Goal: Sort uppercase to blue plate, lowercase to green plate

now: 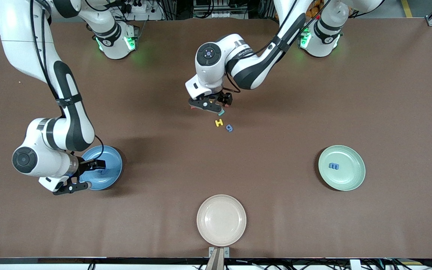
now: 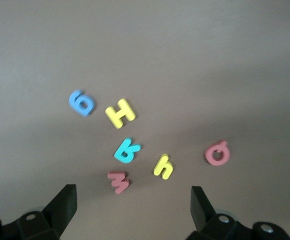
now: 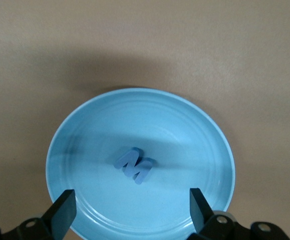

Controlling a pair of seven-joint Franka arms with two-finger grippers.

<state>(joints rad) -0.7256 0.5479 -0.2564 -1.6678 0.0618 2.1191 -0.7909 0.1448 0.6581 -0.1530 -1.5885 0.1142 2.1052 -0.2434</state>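
We're hovering the right gripper [image 3: 129,212], jaws spread, over the blue plate [image 3: 84,130], M [image 3: 134,165] lying mid-plate. Left gripper [image 2: 133,205], jaws spread, is hanging over the mid-table letters [image 2: 124,150]; we're centring on one letter so neighbours aren't nudged.

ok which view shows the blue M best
The right wrist view: the blue M fills the middle of the blue plate, its shape plain. In the front view the open right gripper over the plate mostly hides it. The left wrist view does not show it.
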